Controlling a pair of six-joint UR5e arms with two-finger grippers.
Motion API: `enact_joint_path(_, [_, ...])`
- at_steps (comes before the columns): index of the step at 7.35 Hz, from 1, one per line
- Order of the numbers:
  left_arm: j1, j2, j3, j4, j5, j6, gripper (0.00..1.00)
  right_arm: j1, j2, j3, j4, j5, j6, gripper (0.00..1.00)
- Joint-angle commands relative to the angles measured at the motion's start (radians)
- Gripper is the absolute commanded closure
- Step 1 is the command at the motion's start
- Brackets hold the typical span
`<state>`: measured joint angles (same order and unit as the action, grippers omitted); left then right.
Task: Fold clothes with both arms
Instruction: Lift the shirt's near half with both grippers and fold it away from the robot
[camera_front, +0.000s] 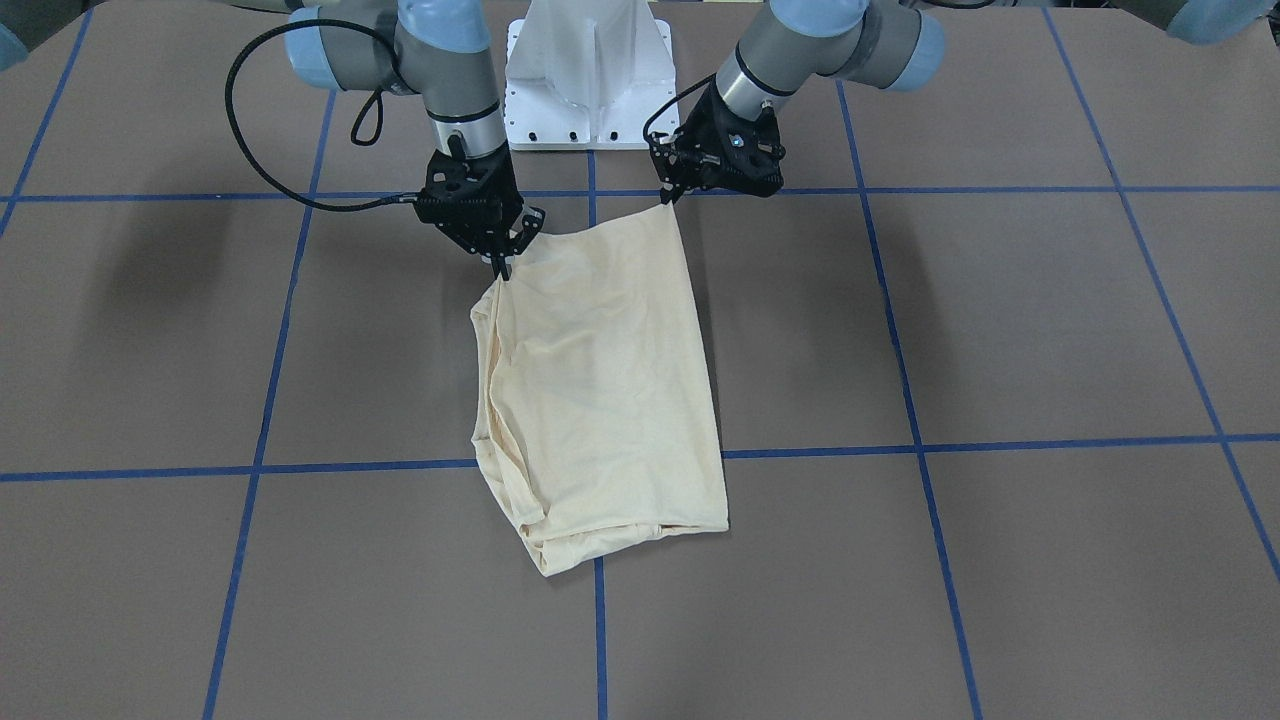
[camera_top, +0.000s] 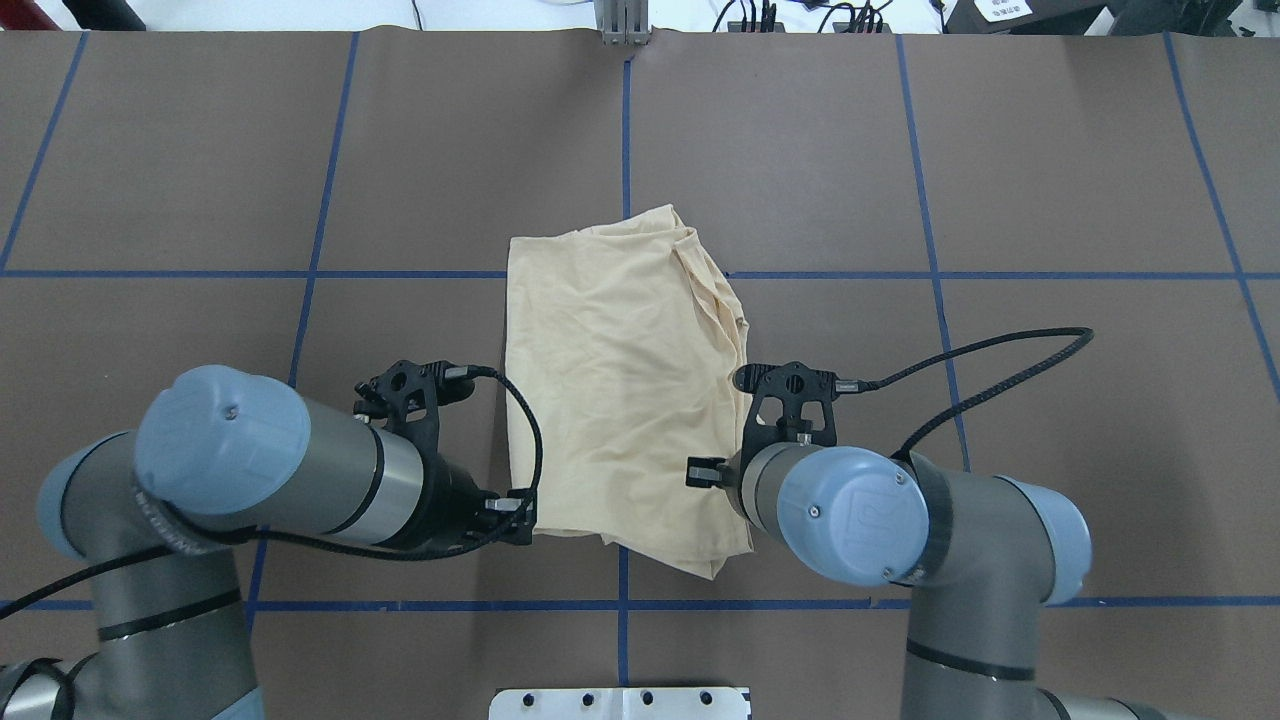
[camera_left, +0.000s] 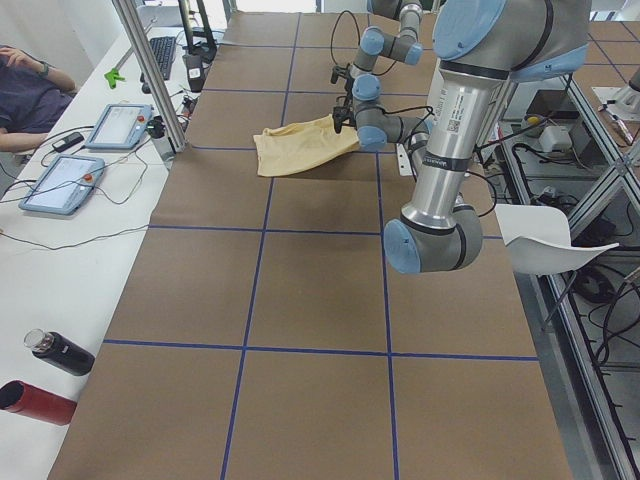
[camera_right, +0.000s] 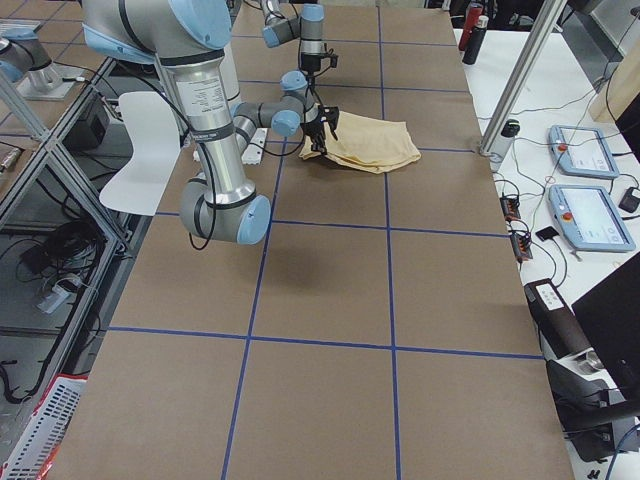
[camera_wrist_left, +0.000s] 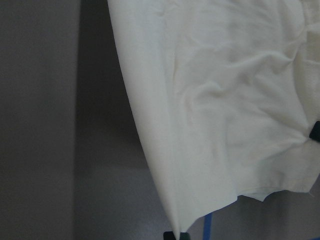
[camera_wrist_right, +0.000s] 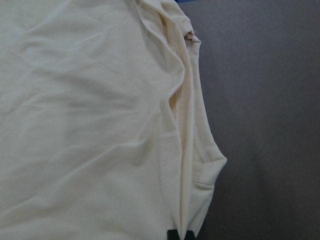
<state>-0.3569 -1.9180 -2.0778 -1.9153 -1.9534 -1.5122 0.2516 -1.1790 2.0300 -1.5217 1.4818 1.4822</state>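
The pale cream-yellow shirt (camera_front: 600, 380) lies folded into a rough rectangle at the table's middle, plain side up, with no print showing. The edge nearest the robot is raised off the table. My left gripper (camera_front: 668, 200) is shut on one corner of that edge. My right gripper (camera_front: 503, 268) is shut on the other corner, where bunched seams and hems gather (camera_wrist_right: 192, 150). In the overhead view both arms flank the shirt (camera_top: 620, 380), and the right gripper's fingers show beside its wrist. Each wrist view is filled with fabric (camera_wrist_left: 225, 100), with a dark fingertip at the bottom edge.
The brown table (camera_front: 1000, 330) is marked with blue tape lines. The white pedestal base (camera_front: 590, 80) stands just behind the grippers. A side bench holds tablets (camera_left: 60, 185) and bottles (camera_left: 60, 352); a person's arm (camera_left: 30, 70) rests there. A white chair (camera_left: 545, 238) stands beside the table.
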Motion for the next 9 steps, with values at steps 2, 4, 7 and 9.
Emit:
enact_joint_path(2, [0.067, 0.019, -0.145, 0.125, -0.002, -0.054, 1.00, -0.064, -0.019, 0.141, -0.114, -0.001, 0.009, 1.00])
enact_joint_path(4, [0.043, 0.001, -0.073, 0.125, 0.004, -0.039, 1.00, -0.036, 0.004, 0.073, -0.112, -0.011, -0.008, 1.00])
enact_joint_path(7, [-0.101, -0.082, 0.054, 0.128, 0.004, 0.096, 1.00, 0.101, 0.129, -0.089, -0.103, -0.005, -0.076, 1.00])
enact_joint_path(9, [-0.164, -0.123, 0.106, 0.128, 0.004, 0.157, 1.00, 0.159, 0.195, -0.190, -0.098, -0.005, -0.126, 1.00])
